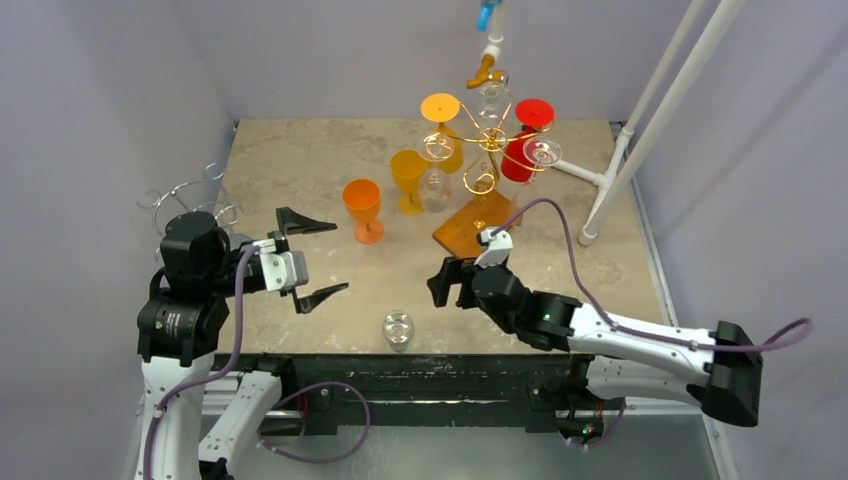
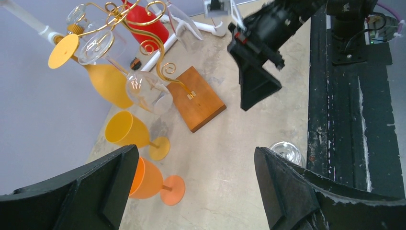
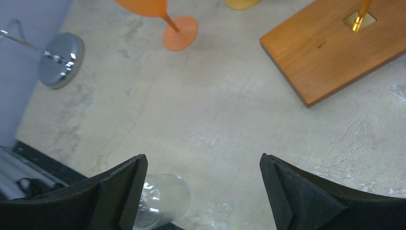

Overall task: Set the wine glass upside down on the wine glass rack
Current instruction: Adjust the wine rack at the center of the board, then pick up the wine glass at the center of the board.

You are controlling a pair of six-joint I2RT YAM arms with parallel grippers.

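Left pincer (image 1: pixel 332 258) is wide and empty over the left part of the table (image 1: pixel 300 160), with an orange goblet (image 1: pixel 362 207) and a yellow goblet (image 1: pixel 408 175) upright just beyond it. The clear wine glass (image 1: pixel 398 328) sits on the table at its near edge, between the two pincers and touching neither. Right pincer (image 1: pixel 451 285) is likewise wide and empty, near the wooden base (image 1: pixel 470 228) of the gold wire wine glass rack (image 1: pixel 487 140), where coloured and clear glasses hang.
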